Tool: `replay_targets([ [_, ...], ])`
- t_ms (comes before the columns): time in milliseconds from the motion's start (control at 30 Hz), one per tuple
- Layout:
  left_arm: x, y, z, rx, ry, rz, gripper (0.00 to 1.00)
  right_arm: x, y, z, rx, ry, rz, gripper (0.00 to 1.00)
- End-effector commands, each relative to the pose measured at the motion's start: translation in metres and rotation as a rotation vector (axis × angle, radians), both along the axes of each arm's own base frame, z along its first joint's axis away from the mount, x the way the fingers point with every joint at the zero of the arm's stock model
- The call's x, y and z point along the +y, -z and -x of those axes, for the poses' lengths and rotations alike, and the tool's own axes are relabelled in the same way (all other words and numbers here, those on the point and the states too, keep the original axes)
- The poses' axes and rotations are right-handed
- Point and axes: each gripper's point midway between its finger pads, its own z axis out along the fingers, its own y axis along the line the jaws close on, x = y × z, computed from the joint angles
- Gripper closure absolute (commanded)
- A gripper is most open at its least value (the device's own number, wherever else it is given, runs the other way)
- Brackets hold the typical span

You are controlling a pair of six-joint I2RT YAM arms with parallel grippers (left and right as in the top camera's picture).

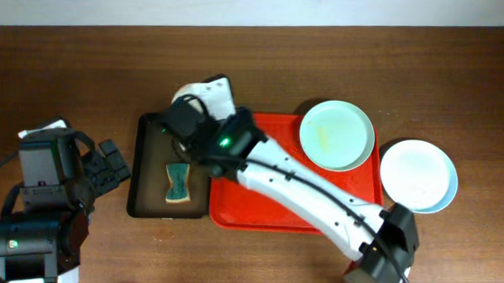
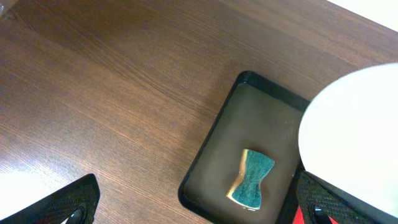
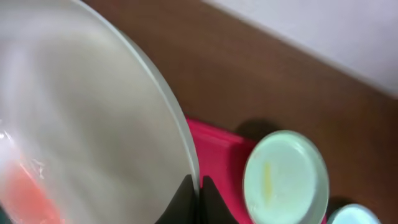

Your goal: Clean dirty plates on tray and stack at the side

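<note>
My right gripper [image 1: 194,108] is shut on the rim of a white plate [image 1: 207,93], held tilted above the far corner between the black tray and the red tray [image 1: 258,211]. In the right wrist view its fingertips [image 3: 196,194] pinch the white plate [image 3: 93,124] at its edge. A pale green plate [image 1: 336,134] with a yellowish smear lies in the red tray's far right corner. On the table right of the tray rests a pale blue plate [image 1: 417,174]. My left gripper [image 1: 108,164] stands open and empty at the left.
A black tray [image 1: 148,188] left of the red one holds a green and yellow sponge [image 1: 177,183]. The left wrist view shows the black tray [image 2: 214,140], the sponge [image 2: 252,178] and the white plate [image 2: 354,137] above it.
</note>
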Motion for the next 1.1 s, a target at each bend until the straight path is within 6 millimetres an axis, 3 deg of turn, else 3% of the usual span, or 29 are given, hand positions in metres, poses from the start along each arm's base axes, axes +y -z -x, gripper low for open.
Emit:
replay_targets([
  [0, 0.003, -0.006, 0.000, -0.022, -0.021, -0.001, 0.01, 0.011, -0.041, 0.002, -0.207, -0.030, 0.147, 0.96],
  [100, 0.003, -0.006, 0.000, -0.022, -0.022, -0.001, 0.01, 0.021, -0.074, 0.008, -0.363, -0.031, 0.251, 0.96],
  [200, 0.003, -0.006, 0.000, -0.022, -0.021, -0.001, 0.01, 0.036, -0.094, 0.013, -0.431, -0.078, 0.333, 0.96],
  [467, 0.003, -0.006, 0.000, -0.022, -0.021, -0.001, 0.01, 0.057, -0.122, 0.010, -0.495, -0.151, 0.420, 0.96],
  [1067, 0.003, -0.006, 0.000, -0.022, -0.021, -0.001, 0.01, 0.060, -0.129, 0.008, -0.517, -0.148, 0.401, 0.96],
])
